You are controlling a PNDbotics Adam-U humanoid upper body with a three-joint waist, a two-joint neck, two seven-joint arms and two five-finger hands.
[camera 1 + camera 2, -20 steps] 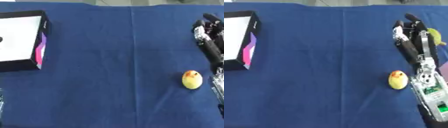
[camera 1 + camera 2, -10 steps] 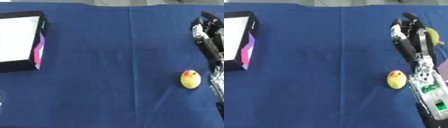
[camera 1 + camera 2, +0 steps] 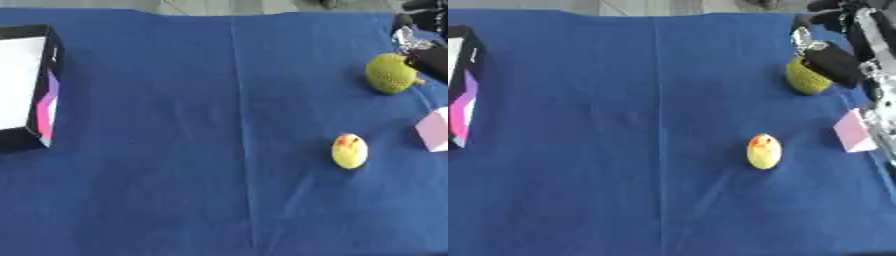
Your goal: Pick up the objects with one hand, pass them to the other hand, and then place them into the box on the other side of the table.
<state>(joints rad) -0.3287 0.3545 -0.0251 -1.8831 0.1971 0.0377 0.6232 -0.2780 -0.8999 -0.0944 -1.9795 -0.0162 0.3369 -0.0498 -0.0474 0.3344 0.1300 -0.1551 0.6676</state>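
The yellow egg [image 3: 349,151] lies right of centre on the blue tabletop [image 3: 175,125], long axis running near to far, orange-marked end pointing away. The right hand [image 3: 833,62] is in the air above the green ball [image 3: 805,77] at far right; its fingers grip nothing. The box [image 3: 26,90] sits at the left edge.

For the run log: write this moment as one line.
right hand: raised, empty | yellow toy: on cloth | box: far left | left hand: unseen

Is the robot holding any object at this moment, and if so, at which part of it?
No. The right hand is in the air above the green round object, open and empty. The left hand is out of view.
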